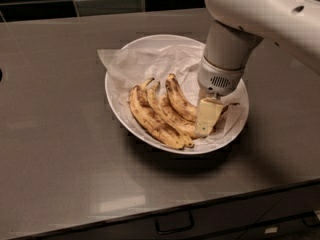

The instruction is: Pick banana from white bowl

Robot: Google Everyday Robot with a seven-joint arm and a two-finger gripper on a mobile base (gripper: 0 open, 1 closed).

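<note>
The white bowl [116, 98] sits mid-counter, lined with crumpled white paper. Four speckled bananas lie in it side by side. The banana [178, 100] is the short, plump, curved one on the right, its lower end hidden behind the gripper. My gripper [206, 120] reaches down into the bowl's right side, with a cream-coloured finger [207, 115] standing right against the banana's lower end. The white arm comes in from the top right.
Three other bananas [152, 118] lie to the left of the task banana. The grey counter [55, 134] surrounds the bowl. A dark tiled wall runs behind, and a drawer handle [174, 225] shows below the front edge.
</note>
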